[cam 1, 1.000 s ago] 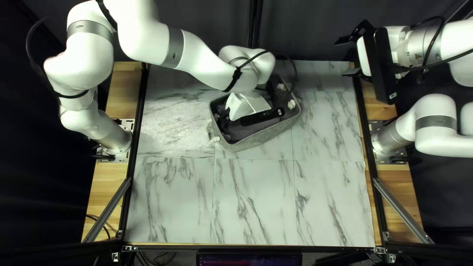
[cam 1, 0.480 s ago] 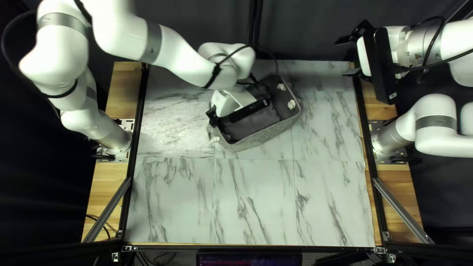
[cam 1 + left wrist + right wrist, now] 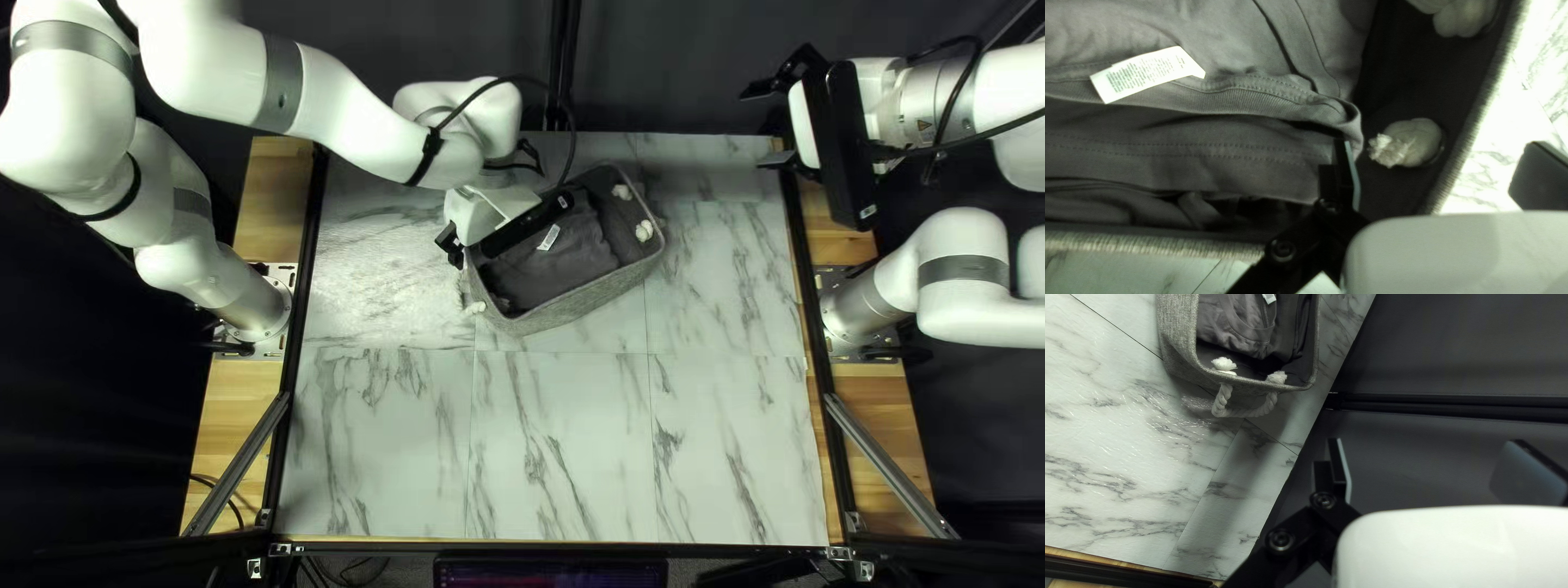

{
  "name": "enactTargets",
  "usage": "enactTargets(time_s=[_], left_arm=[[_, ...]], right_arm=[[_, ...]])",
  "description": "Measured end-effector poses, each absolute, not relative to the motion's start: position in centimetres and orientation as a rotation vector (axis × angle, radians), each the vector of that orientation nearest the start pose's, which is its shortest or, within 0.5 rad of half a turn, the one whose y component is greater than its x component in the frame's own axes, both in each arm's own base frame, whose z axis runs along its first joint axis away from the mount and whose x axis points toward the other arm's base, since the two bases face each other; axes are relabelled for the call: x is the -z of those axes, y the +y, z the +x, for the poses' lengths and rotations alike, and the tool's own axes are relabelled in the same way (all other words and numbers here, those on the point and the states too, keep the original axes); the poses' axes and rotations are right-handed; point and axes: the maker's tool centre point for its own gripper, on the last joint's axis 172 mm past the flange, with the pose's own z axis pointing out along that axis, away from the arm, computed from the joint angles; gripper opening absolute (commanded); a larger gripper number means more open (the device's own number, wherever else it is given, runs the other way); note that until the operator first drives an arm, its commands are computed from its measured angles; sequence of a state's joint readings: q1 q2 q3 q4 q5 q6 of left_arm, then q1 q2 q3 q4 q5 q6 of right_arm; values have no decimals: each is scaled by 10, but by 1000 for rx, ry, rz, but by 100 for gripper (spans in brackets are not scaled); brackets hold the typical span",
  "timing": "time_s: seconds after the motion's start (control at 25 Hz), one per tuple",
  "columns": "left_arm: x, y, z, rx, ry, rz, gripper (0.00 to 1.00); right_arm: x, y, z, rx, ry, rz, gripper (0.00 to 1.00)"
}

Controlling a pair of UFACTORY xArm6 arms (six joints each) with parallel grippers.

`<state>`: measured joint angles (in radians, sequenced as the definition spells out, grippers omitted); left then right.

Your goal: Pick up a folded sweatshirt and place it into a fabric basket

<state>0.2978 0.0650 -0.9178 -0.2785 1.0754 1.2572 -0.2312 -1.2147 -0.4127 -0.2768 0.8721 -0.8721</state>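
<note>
Sweatshirt (image 3: 1263, 163) is in the basket (image 3: 582, 305), lying below the rim with its care label (image 3: 1146, 73) facing up. The basket's walls box it in, so nothing needs to hold it. Left jaws are open, nothing gripped: one finger is by the cloth's edge inside the basket, the other out past its end wall. I can't tell if the near one touches cloth. I read that spread as a release, wide so the fabric drops free. Left arm (image 3: 354, 120) reaches in over the basket's far side. Next should be a lift clear of the basket; closing now could pinch its wall, and a sideways drag could hook the hem or a rope knot (image 3: 1413, 142). Right jaws are open too, well apart from the basket, likely parked since one arm covers this. Placing looks done.
</note>
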Motion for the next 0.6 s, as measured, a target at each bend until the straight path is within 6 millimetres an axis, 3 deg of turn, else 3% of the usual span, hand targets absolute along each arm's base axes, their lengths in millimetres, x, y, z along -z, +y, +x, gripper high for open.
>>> enactTargets(time_s=[0.16,0.32,0.6], left_arm=[[-116,63,397,25,1344,-3188,100],[-153,56,388,101,1377,-3140,100],[-206,35,336,247,1416,-3027,100]], right_arm=[[-375,-117,310,-643,878,2280,100],[-375,-117,310,-643,878,2280,100],[-375,-117,310,-643,878,2280,100]])
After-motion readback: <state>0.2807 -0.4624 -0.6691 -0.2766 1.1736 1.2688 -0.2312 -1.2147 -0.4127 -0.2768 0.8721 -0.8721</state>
